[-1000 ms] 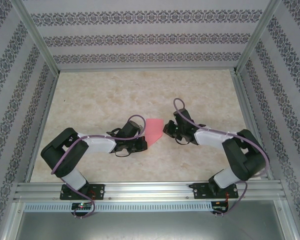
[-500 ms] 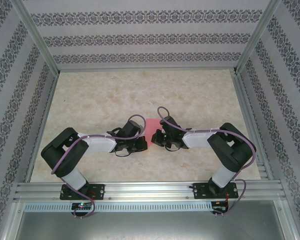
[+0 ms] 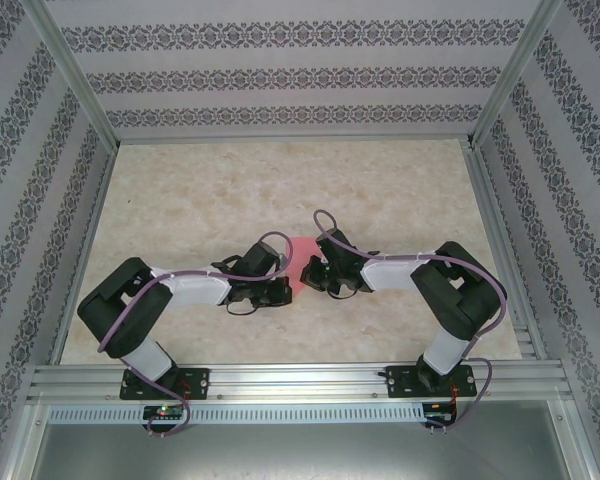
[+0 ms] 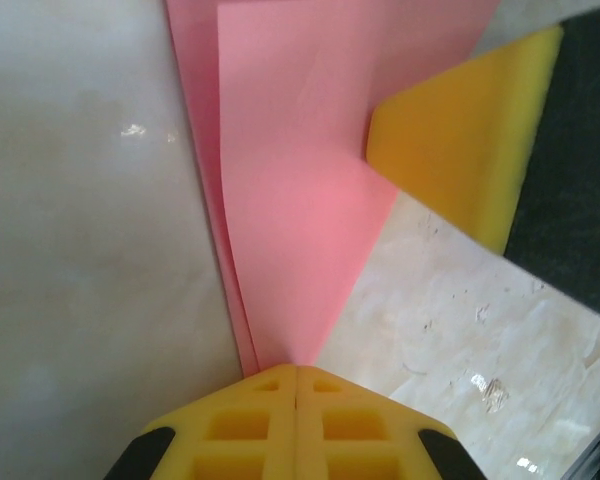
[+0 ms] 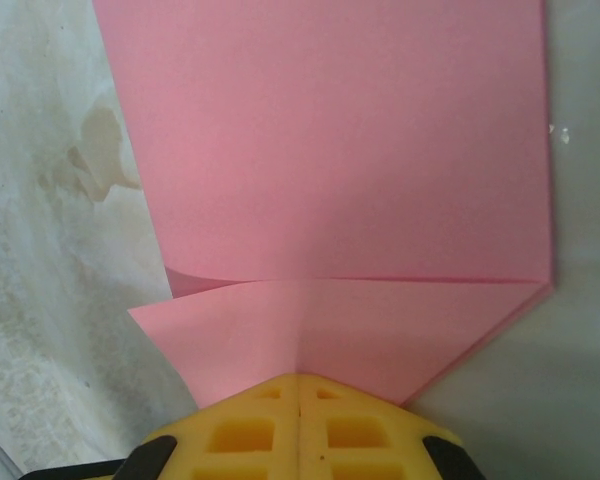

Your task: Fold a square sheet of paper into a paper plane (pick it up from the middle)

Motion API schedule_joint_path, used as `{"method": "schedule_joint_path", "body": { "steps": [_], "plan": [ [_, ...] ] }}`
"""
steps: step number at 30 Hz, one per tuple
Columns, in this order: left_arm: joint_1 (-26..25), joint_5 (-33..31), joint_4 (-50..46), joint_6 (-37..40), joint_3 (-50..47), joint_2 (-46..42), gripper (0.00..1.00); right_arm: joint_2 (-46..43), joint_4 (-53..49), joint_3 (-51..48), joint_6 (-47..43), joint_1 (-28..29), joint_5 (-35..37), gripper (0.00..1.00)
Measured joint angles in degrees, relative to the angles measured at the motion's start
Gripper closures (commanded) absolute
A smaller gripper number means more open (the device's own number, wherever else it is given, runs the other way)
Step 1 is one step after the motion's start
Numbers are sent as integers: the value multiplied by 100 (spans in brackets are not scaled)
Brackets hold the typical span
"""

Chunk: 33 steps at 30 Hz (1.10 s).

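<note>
L claw (image 4: 296, 372): jaws fully closed, tips pinched on the narrow end of the pink paper (image 4: 290, 170). Wrist view: 2 layers fan out from the tips, top layer offset to the right of the lower one. R claw (image 5: 300, 380): also closed tight, biting the near edge of a folded flap. A straight edge runs across just beyond that flap, w/ a bigger flat panel past it; a faint centre crease goes from the tips up to that edge. One yellow finger (image 4: 470, 130) of the R claw sits against the paper's right edge in the L wrist view.

Top view: both claws meet tip to tip around mid worktop (image 3: 200, 190), a bit nearer than centre. Paper sits between and just far of them, a small pink patch showing. Sheet lies low on the beige marbled surface. Arms reach inward from bases at the near edge, L from the left, R from the right. Patterned walls (image 3: 280, 75) on left, right and far sides.
</note>
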Motion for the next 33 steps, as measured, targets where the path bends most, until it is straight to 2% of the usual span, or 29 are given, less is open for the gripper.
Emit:
{"method": "schedule_joint_path", "body": {
  "steps": [7,11,15,20,25,33],
  "plan": [
    [-2,13,-352,155,-4,-131,100,20,-7,26,68,0,-15,96],
    [-7,-127,-881,168,-4,-415,100,-35,-9,7,192,4,35,95],
    [-7,-275,-1014,166,46,-896,100,-393,-201,-140,229,-2,223,85],
    [-7,-350,-881,170,455,-922,100,-1285,-297,-205,173,-243,376,59],
    [-7,-439,-649,168,824,-487,100,-1770,-273,-450,170,-636,470,53],
    [-7,-1147,-645,214,1204,155,100,-1606,-321,-682,125,-863,385,52]
  ]
}}
